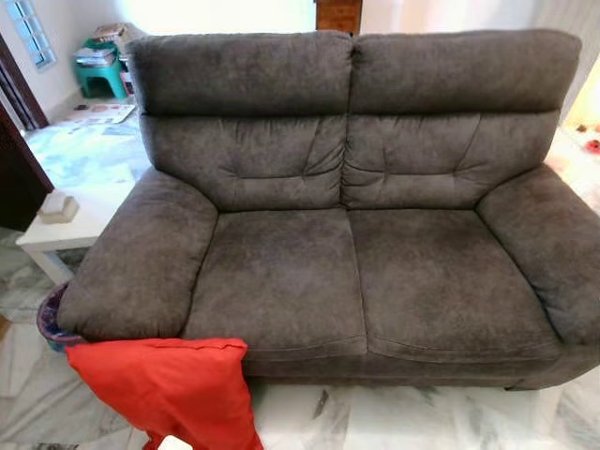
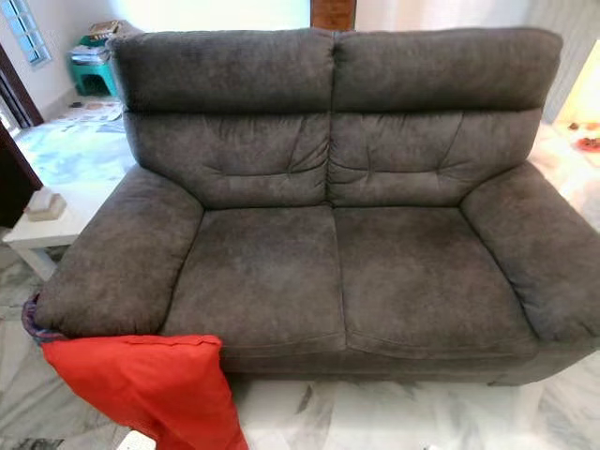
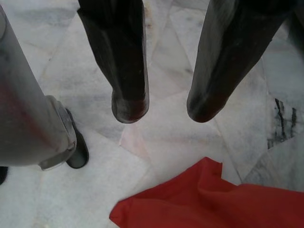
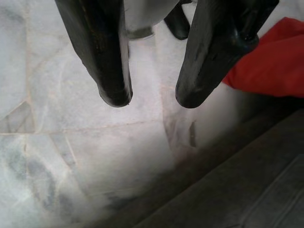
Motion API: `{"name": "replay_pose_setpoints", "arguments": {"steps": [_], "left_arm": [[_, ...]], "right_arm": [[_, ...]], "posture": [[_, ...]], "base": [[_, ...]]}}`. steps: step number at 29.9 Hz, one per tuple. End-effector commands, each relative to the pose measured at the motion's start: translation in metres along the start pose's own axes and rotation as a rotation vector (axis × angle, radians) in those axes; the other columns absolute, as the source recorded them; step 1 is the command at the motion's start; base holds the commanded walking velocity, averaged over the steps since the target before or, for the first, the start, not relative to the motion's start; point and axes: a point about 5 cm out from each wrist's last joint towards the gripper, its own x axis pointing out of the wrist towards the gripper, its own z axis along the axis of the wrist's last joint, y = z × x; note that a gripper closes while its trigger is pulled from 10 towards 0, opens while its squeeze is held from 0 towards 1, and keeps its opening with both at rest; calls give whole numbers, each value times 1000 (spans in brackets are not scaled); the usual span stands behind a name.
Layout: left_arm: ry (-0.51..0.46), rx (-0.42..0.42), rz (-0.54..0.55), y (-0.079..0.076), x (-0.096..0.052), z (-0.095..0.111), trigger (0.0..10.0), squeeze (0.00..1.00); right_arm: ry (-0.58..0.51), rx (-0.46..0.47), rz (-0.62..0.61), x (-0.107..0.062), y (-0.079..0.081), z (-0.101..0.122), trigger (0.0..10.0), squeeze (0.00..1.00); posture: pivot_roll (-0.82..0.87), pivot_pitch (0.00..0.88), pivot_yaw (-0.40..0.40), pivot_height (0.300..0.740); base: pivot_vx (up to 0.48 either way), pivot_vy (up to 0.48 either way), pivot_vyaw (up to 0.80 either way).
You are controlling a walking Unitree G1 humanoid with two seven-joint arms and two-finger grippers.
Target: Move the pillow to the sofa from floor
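With both sets of fingers released and empty above the floor (image 3: 180, 142), we should grasp the red pillow (image 1: 169, 389), at seven o'clock off the sofa (image 1: 356, 272), by its thick upper edge.

Plain red pillow (image 1: 169, 389), dark grey-brown sofa (image 1: 356, 216), white grey-veined marble floor (image 1: 394, 417), white side table (image 1: 66, 230), green stool (image 1: 98, 75)

left claw (image 3: 161, 107): fingers apart, hanging | right claw (image 4: 149, 99): fingers apart, hanging
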Motion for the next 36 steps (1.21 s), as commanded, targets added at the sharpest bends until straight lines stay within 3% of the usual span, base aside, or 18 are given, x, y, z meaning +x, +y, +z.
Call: {"name": "replay_pose_setpoints", "arguments": {"steps": [1,10,21,36], "left_arm": [[11,10,-5,-3,1,1,10000,0],[-12,-1,-6,-2,2,11,10000,0],[1,3,2,3,0,2,10000,0],[4,16,-2,-3,1,3,10000,0]], "right_arm": [[-1,11,-14,-1,-3,-1,10000,0],[-2,16,-13,-1,-2,-1,10000,0],[-8,9,-11,-1,-1,-1,10000,0],[-1,15,-15,-1,-1,-3,10000,0]], "posture": [[-23,56,58,740],[-22,52,61,740],[-23,45,66,740],[-17,56,71,740]], "base": [[0,0,0],[0,0,0],[0,0,0],[0,317,0]]}}
